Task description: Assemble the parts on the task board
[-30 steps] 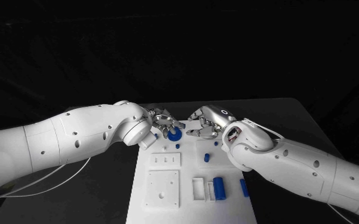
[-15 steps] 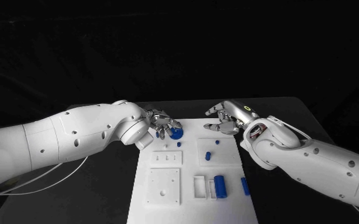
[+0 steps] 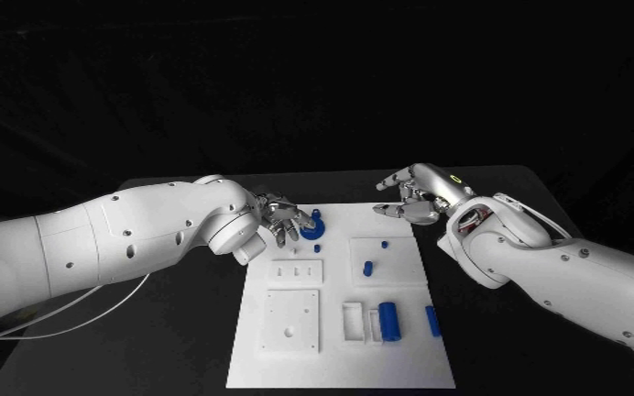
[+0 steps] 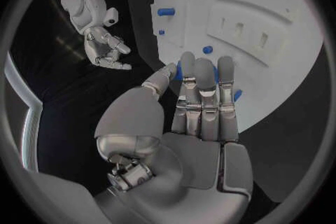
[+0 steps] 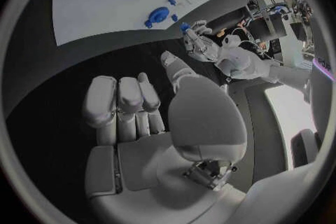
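Observation:
The white task board (image 3: 298, 359) lies in the middle of the table. A blue gear (image 3: 311, 229) (image 5: 159, 13) lies flat near the board's far left corner. My left hand (image 3: 280, 218) (image 4: 199, 101) hovers just beside and over the gear with its fingers stretched out, and pinches a small blue part (image 4: 179, 70) (image 5: 185, 27) between thumb and finger. My right hand (image 3: 418, 196) (image 5: 140, 117) is past the board's far right corner, fingers apart and holding nothing. Small blue pegs (image 3: 316, 248) (image 3: 383, 244) and a short blue cylinder (image 3: 367, 269) stand mid-board.
A larger blue cylinder (image 3: 388, 321) lies beside a white slotted block (image 3: 352, 323) near the board's front. A blue bar (image 3: 432, 320) lies at the right edge. Square white plates (image 3: 289, 321) (image 3: 293, 272) sit on the board's left half. Black table surrounds the board.
My right hand has drawn back from the gear to the far right, off the board, and opened. My left hand has stayed by the gear.

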`<state>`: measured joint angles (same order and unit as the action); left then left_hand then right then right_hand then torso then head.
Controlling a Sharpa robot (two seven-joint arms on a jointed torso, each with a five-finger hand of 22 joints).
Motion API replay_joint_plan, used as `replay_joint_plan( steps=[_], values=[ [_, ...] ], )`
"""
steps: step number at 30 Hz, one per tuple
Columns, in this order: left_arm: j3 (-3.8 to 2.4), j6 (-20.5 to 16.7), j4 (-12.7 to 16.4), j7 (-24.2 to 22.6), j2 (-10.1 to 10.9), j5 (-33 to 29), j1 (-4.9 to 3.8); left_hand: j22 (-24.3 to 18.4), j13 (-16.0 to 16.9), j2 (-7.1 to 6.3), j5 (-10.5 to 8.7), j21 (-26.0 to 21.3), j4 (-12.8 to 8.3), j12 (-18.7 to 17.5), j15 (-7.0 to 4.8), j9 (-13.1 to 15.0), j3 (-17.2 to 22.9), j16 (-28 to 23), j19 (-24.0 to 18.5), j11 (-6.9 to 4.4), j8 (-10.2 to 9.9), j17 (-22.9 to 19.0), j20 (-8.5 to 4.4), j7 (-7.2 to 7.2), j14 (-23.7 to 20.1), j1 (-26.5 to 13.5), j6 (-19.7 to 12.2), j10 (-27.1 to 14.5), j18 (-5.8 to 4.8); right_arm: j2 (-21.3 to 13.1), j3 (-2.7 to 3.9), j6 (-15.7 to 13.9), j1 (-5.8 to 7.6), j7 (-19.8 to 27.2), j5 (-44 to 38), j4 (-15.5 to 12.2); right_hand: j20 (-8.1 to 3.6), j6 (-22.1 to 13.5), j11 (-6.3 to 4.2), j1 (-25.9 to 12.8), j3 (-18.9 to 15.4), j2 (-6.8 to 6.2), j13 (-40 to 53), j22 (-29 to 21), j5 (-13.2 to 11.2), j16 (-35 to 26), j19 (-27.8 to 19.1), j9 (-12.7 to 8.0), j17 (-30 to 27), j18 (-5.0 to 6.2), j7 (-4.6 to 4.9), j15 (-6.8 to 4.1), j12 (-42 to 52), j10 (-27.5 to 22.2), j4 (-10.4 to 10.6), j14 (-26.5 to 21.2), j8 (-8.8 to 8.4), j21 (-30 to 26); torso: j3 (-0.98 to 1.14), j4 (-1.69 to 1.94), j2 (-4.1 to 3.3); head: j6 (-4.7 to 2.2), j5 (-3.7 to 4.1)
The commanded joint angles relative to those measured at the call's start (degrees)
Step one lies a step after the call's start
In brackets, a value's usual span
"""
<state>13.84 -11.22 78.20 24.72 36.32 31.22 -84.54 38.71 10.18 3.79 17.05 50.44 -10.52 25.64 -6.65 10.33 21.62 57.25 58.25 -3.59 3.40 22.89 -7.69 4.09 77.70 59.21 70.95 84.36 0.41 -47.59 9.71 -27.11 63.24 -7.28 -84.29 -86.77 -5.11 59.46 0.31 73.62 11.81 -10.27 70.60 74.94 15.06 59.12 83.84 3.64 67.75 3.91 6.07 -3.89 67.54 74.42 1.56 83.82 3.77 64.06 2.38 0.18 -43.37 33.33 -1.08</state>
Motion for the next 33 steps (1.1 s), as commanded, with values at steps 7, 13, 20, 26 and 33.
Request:
replay_joint_plan(
  steps=[7,13,20,26,33],
  values=[
    [0.04,1.1,1.7,2.2,0.7,6.7,0.47,0.4,0.2,0.47,0.44,0.6,-0.7,0.8,-0.43,12.8,0.2,0.6,0.1,-1.03,0.4,0.1,-0.55,-5.84,0.1,-0.1,10.8,2.6,-0.31,-0.4,0.08,-0.1,-0.10,1.4,1.9,-0.1,0.30,0.6,-0.06,-0.1,0.2,0.33,-0.2,8.4,0.7,-0.3,2.2,-0.1,0.1,0.37,0.02,0.13,-0.3,-0.3,-0.5,-0.1,-0.21,-0.4,0.24,0.10,0.45,1.39,-0.26],
    [0.06,1.4,3.3,3.5,1.6,10.8,0.87,0.8,0.3,0.47,0.57,1.0,-0.9,1.4,-0.54,13.1,0.3,1.0,0.3,-1.17,0.4,0.1,-0.67,-5.93,0.4,-0.1,11.0,2.6,-0.29,-0.7,0.09,-0.2,-0.19,1.6,2.2,-0.1,0.30,0.6,-0.07,-0.2,0.3,0.37,-0.4,8.3,1.0,-0.6,2.2,-0.1,0.0,0.38,0.01,0.13,-0.4,-0.4,-0.6,-0.2,-0.21,-0.6,0.48,0.07,0.74,2.16,-0.43],
    [0.08,0.4,4.9,4.5,2.1,15.5,2.55,1.2,0.5,0.41,0.68,1.4,-1.1,1.9,-0.59,13.5,0.3,1.5,0.2,-1.28,0.4,0.2,-0.72,-6.02,0.5,-0.3,11.2,2.6,-0.28,-0.8,0.09,-0.3,-0.25,1.7,2.3,0.0,0.30,0.6,-0.08,-0.3,0.4,0.39,-0.6,8.3,1.4,-0.8,2.2,-0.1,-0.1,0.41,0.02,0.13,-0.6,-0.5,-0.8,-0.2,-0.22,-0.9,0.74,0.26,1.14,3.15,-0.55],
    [0.08,-1.4,5.2,4.8,2.0,17.9,4.47,1.5,0.9,0.31,1.18,0.8,-1.1,3.0,-0.65,14.1,0.5,2.5,0.9,-1.43,0.4,0.3,-0.72,-6.19,0.6,-0.5,11.7,2.5,-0.25,-0.8,0.09,-0.3,-0.26,1.6,2.3,0.0,0.29,0.6,-0.09,-0.4,0.4,0.38,-0.8,8.2,1.9,-1.0,2.2,-0.1,-0.2,0.45,0.01,0.12,-0.7,-0.6,-1.0,-0.2,-0.21,-1.3,0.70,0.15,1.09,3.68,-0.92],
    [0.09,-1.7,5.3,5.1,1.8,19.0,5.51,3.2,1.1,0.19,2.11,-2.3,-1.6,3.6,-0.59,14.3,1.1,3.5,2.4,-1.41,0.5,0.4,-0.64,-6.27,0.2,-1.1,12.0,2.5,-0.41,-0.8,0.09,-0.1,-0.27,1.5,2.3,0.0,0.29,0.6,-0.10,-0.4,0.4,0.37,-0.9,8.2,2.6,-1.2,2.2,-0.1,-0.2,0.46,0.02,0.11,-0.8,-0.6,-1.1,-0.2,-0.22,-1.4,0.66,0.22,1.05,4.25,-1.02]
  ],
)
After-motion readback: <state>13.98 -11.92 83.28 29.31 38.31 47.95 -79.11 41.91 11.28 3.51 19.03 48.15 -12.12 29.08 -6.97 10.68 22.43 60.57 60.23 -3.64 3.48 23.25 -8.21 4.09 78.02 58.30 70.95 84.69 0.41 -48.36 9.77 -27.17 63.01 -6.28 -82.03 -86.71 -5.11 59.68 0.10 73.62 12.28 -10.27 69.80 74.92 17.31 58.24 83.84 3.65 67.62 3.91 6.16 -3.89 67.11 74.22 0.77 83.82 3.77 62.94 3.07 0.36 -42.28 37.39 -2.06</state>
